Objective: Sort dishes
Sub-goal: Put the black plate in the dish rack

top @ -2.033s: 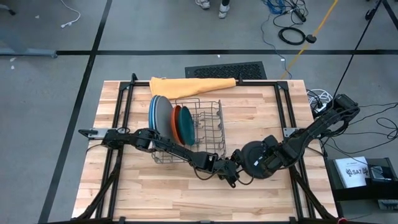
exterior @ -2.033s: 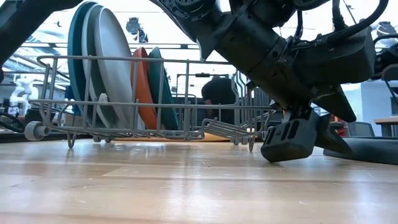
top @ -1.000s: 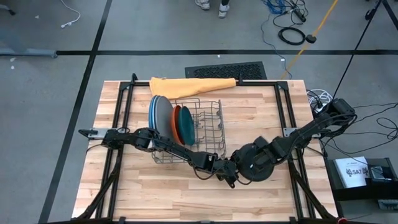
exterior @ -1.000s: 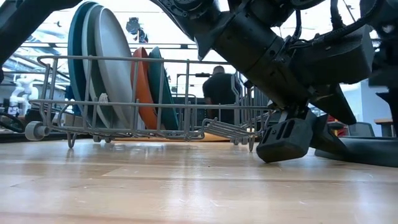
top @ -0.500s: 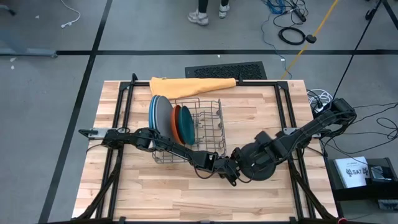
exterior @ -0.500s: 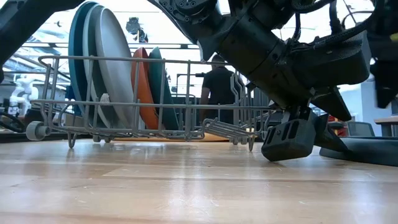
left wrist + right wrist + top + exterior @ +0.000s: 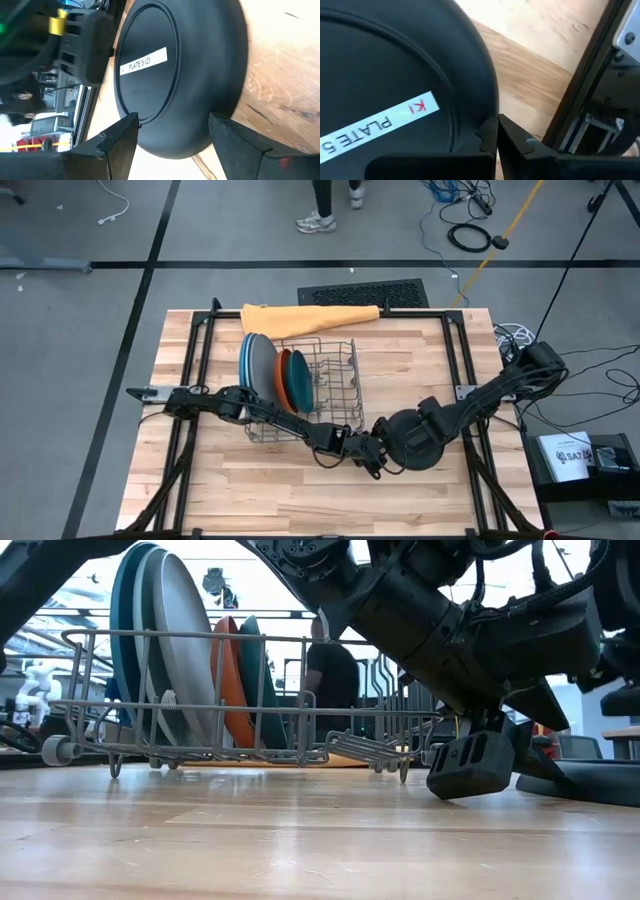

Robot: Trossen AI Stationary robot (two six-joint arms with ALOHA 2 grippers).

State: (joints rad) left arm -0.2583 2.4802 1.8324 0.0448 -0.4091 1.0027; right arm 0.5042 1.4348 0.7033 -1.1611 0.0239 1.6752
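A black plate [image 7: 408, 444] with a white label strip [image 7: 145, 61] sits over the table's near middle, its underside showing in both wrist views. My right gripper [image 7: 433, 427] is shut on its rim. My left gripper [image 7: 374, 457] is open, and its fingers stand on either side of the plate's opposite edge [image 7: 170, 147]. A light blue plate [image 7: 243, 360], a grey plate [image 7: 262, 368], an orange plate [image 7: 284, 375] and a teal plate [image 7: 300, 382] stand on edge in the wire rack [image 7: 330, 385]. My right gripper pinches the black plate's rim [image 7: 487, 112] between its two fingers [image 7: 520, 145], on the side toward the table's right edge. The labelled underside faces the wrist camera. My left gripper has the plate's edge between its open fingers [image 7: 117, 137]; whether they touch it, I cannot tell.
A folded orange cloth [image 7: 310, 315] lies at the far edge behind the rack. Black frame rails [image 7: 455, 355] run along both sides of the table. Bare wood lies near the front edge [image 7: 300, 850]. A person [image 7: 330, 670] walks beyond the table.
My left gripper has stayed at about the same spot, still open. My right gripper has shut on the black plate's rim, and the plate has stayed at about the same spot. A person has walked past behind the table.
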